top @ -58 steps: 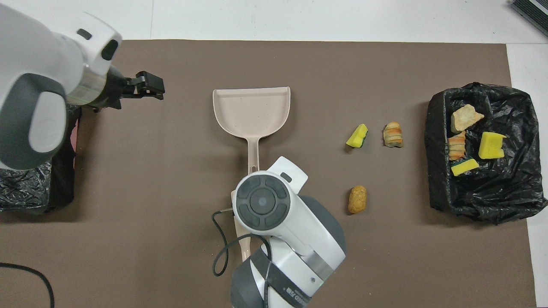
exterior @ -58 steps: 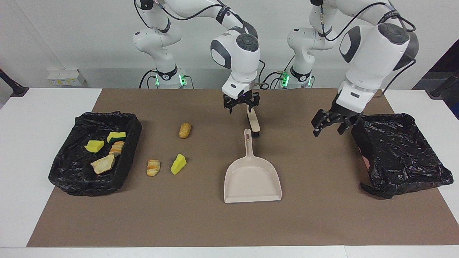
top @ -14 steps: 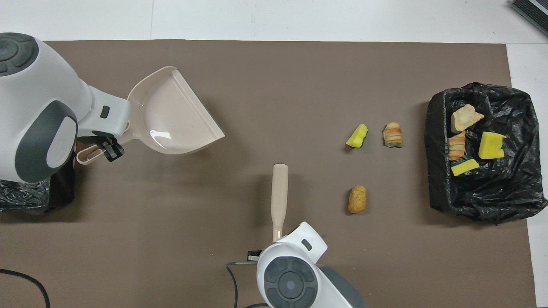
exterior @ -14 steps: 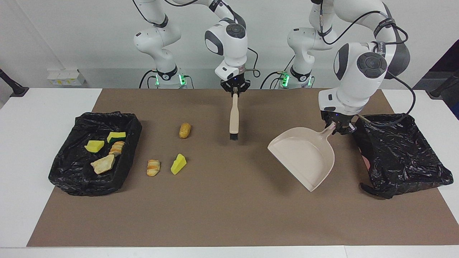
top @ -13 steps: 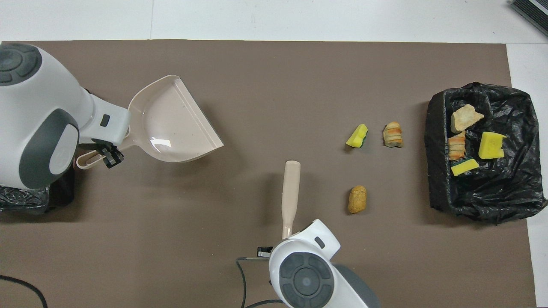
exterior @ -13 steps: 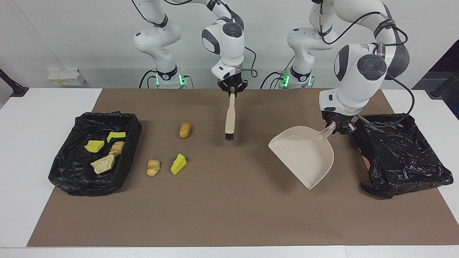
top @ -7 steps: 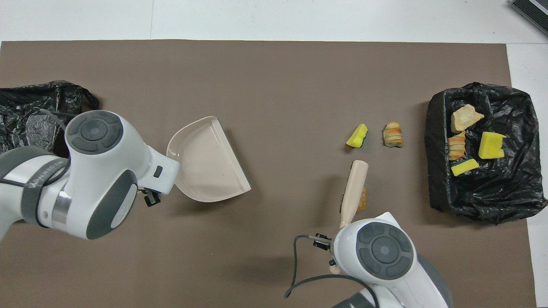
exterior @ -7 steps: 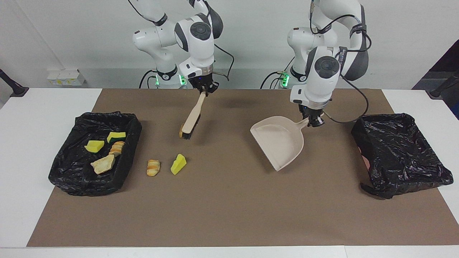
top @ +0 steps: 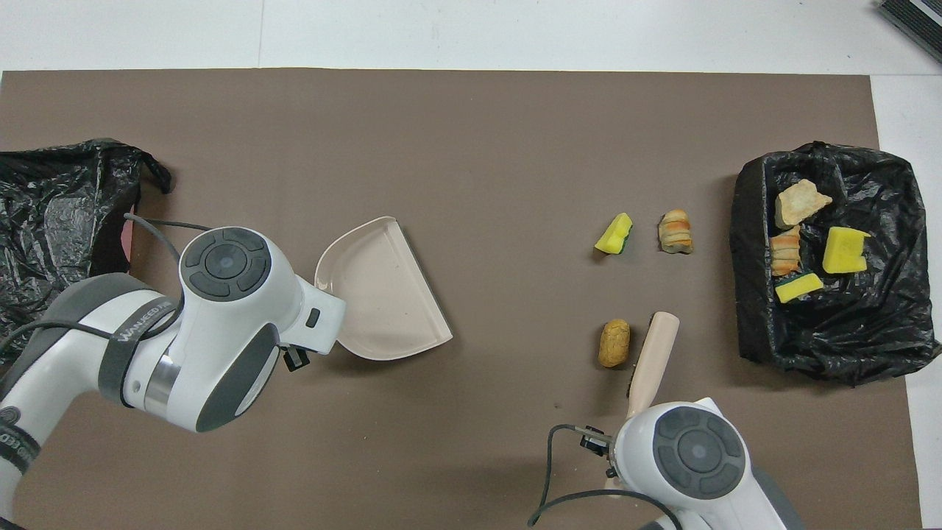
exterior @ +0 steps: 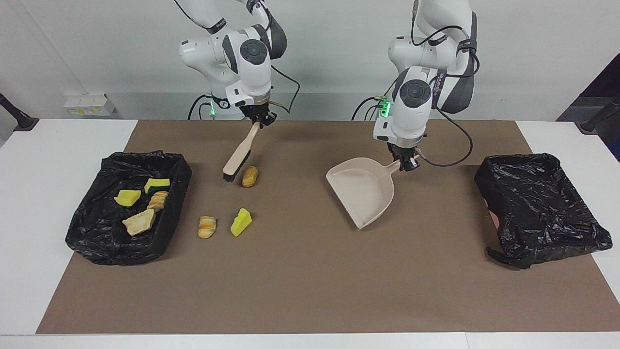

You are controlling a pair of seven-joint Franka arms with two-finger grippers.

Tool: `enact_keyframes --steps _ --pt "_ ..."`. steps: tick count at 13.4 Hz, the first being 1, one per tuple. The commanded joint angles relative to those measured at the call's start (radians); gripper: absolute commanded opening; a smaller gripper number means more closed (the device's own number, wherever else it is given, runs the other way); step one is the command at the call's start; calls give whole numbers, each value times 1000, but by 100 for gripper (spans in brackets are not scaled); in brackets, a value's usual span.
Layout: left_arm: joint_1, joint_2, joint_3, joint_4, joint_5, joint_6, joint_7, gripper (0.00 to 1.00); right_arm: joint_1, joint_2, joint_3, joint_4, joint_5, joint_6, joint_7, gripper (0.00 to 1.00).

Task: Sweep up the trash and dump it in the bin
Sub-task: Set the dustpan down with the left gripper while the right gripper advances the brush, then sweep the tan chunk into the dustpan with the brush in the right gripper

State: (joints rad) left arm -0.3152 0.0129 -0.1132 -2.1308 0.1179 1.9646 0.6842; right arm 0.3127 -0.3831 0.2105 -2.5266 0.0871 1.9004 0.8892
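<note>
Right end effector [exterior: 258, 121], clenched on the handle of the hand brush [exterior: 237, 160], holds it slanted with the bristles just beside the golden-brown roll [exterior: 250, 176], toward the right arm's end of the bench [exterior: 310, 291]. Left end effector [exterior: 406, 164], clenched on the handle of the dustpan [exterior: 361, 190], carries the pan tilted over the mid-bench, mouth toward the scraps. Loose trash: the roll, a striped bread piece [exterior: 207, 226] and a yellow sponge wedge [exterior: 240, 221], the last two side by side, farther from the robots than the roll. Four more scraps lie in the black-lined bin [exterior: 97, 237] at the right arm's end; a second black-lined bin [exterior: 571, 242] at the left arm's end appears to hold none. The scraps look light; the sponge soft, the roll likely to tumble when brushed, so they are better pushed than gripped. The pan is well apart from the roll; nothing lies between them.
</note>
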Motion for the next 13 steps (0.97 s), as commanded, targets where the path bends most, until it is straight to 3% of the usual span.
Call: enact_keyframes --steps 1,5,13 --pt "-22 -34 15 -46 23 39 -23 0 5 47 13 -23 -4 63 54 0" --pt "-61 -28 17 -73 57 62 -111 0 51 148 13 15 5 167 88 0" --pt "-54 -28 17 -72 59 68 -121 0 108 528 15 408 6 232 47 0"
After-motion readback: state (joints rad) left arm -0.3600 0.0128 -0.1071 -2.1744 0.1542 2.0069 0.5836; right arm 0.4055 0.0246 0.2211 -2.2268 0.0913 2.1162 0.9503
